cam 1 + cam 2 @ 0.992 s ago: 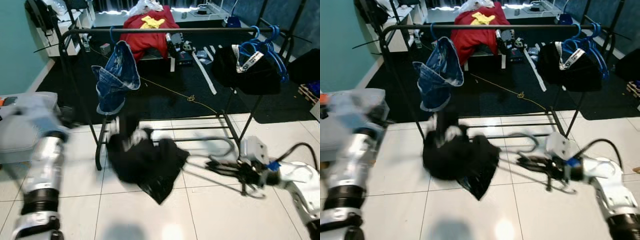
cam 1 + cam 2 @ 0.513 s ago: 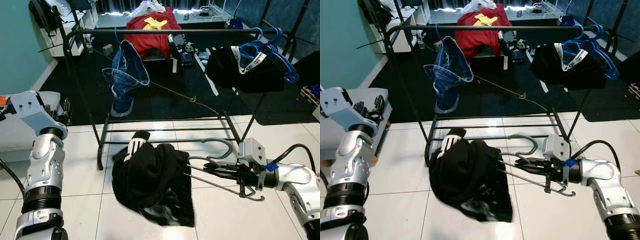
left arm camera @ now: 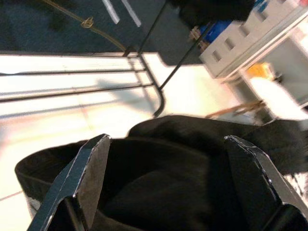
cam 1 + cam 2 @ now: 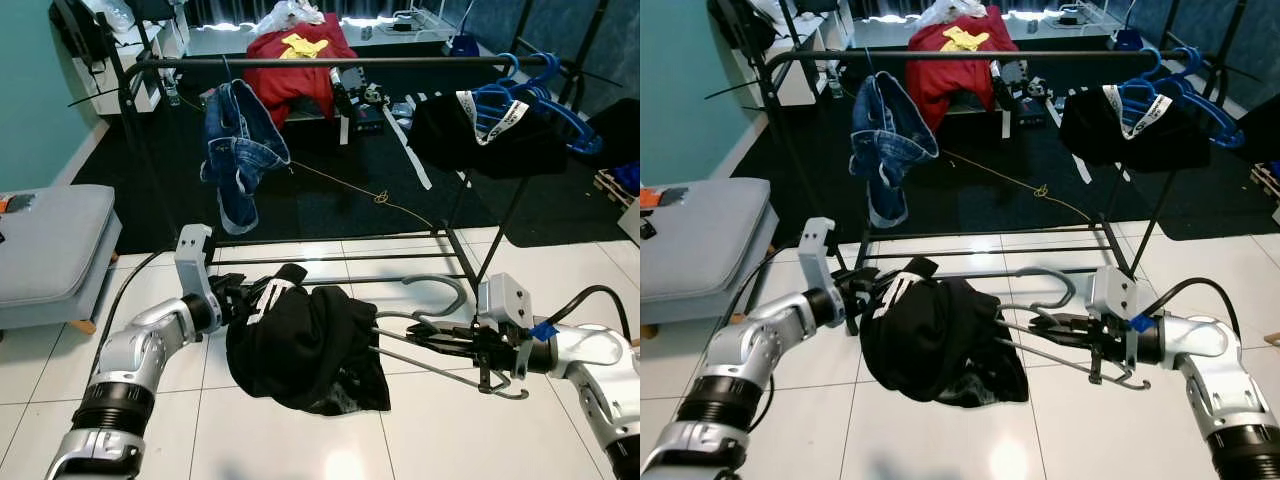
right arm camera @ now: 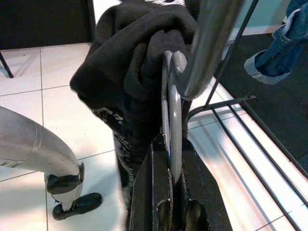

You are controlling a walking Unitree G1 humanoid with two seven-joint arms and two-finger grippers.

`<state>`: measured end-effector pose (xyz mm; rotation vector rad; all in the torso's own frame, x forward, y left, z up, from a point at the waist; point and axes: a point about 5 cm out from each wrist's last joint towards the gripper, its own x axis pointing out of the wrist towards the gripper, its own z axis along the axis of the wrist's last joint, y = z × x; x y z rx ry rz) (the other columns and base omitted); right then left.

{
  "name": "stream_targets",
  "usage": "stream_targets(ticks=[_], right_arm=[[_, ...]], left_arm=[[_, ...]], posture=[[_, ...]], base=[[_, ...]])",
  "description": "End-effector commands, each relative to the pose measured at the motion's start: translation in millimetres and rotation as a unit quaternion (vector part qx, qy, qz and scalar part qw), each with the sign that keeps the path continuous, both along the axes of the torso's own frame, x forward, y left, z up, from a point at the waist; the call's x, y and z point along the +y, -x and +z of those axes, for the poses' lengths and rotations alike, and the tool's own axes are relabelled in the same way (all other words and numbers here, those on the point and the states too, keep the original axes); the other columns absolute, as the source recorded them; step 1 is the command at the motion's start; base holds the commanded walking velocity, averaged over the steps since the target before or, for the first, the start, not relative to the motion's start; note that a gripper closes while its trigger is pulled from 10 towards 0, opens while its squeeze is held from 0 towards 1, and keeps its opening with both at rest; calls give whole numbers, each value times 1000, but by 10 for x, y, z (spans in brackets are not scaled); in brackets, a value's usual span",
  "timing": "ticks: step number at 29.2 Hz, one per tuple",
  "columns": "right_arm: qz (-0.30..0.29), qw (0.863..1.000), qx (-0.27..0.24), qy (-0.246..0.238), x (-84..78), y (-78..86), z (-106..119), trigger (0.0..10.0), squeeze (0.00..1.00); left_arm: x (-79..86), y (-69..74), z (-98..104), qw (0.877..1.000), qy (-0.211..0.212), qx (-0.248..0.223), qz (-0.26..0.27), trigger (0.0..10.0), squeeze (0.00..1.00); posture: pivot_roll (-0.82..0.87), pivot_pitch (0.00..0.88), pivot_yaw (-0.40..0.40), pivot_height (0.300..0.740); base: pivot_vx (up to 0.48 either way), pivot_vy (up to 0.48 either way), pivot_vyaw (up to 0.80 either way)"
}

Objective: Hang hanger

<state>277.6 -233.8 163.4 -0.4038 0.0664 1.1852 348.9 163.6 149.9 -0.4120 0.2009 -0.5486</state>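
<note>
Head camera: my right pincer (image 4: 425, 334) is clamped on the grey metal wire hanger (image 4: 440, 345), held low over the white tiled floor (image 4: 300, 440). A crumpled black garment with white print (image 4: 300, 345) hangs bunched on the hanger's far end, in front of the black metal clothes rack (image 4: 330, 62). My left pincer (image 4: 240, 300) sits at the garment's left edge, fingers spread. On the rack's bar hang a pair of blue denim jeans (image 4: 238, 150) at left and a black garment with a white band (image 4: 490, 135) at right, beside a cluster of blue plastic hangers (image 4: 540, 90). Behind the rack, dark carpet (image 4: 340, 190) and a red cloth heap (image 4: 295, 60). A grey cushioned seat (image 4: 45, 240) stands at my left.

Left wrist: both black fingers (image 3: 89, 168) stand wide apart, black cloth between them; the rack's lower rails (image 3: 72, 89) cross the bright tiles.

Right wrist: fingers (image 5: 144, 187) are shut on the hanger wire; black cloth drapes over it, with a denim cuff near the rack's base.
</note>
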Motion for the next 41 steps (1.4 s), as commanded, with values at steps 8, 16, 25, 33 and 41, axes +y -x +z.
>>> stream_targets(ticks=[8,16,25,33,41], right_arm=[[6,1000,-19,-12,17,-3,69,10000,0],[8,1000,-16,-11,22,-6,60,10000,0],[6,1000,-19,-10,13,0,60,10000,0],[5,1000,-20,-10,12,4,60,10000,0],[4,1000,-21,-10,8,3,63,10000,0]], left_arm=[[205,-33,183,994,104,-4,28,10000,0],[94,119,15,998,12,39,-52,10000,0],[28,106,-65,996,-46,46,-62,5647,0],[78,64,-28,997,-47,41,-40,0,0],[148,34,43,999,-31,29,-14,0,0]], posture=[[31,99,52,740],[33,98,51,740],[29,84,59,740],[29,79,59,740],[31,78,58,740]], base=[[0,0,0],[0,0,0],[0,0,0],[0,0,0],[0,0,0]])
